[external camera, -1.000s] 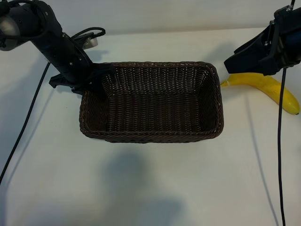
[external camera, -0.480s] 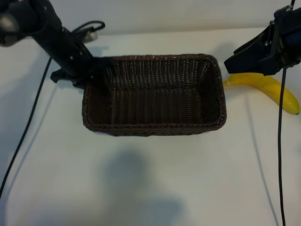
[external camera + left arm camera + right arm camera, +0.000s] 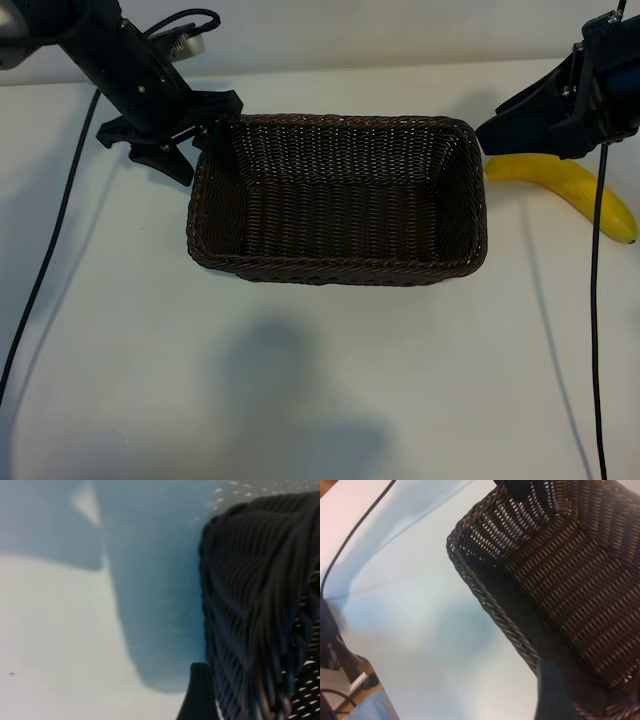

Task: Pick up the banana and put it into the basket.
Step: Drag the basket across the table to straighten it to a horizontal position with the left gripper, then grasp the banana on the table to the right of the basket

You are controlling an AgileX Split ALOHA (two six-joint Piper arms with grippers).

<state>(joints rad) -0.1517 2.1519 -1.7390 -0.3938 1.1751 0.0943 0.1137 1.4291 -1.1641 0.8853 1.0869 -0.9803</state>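
The dark brown woven basket (image 3: 340, 277) sits mid-table. My left gripper (image 3: 195, 148) stands open at its far left corner, one finger outside the wall and one just over the rim, gripping nothing. In the left wrist view one finger (image 3: 199, 695) shows beside the basket's outer wall (image 3: 250, 605). The yellow banana (image 3: 580, 185) lies on the table just right of the basket. My right gripper (image 3: 495, 133) hovers above the banana's stem end, open and empty. In the right wrist view one finger (image 3: 552, 692) hangs over the basket's rim (image 3: 485, 597). The banana is out of both wrist views.
Black cables hang down along the left (image 3: 50, 270) and the right (image 3: 597, 300) of the white table. Bare table lies in front of the basket, with a soft shadow on it.
The left gripper dragged the basket right toward the banana, then opened and let go of its rim. The right arm and the banana have not moved.
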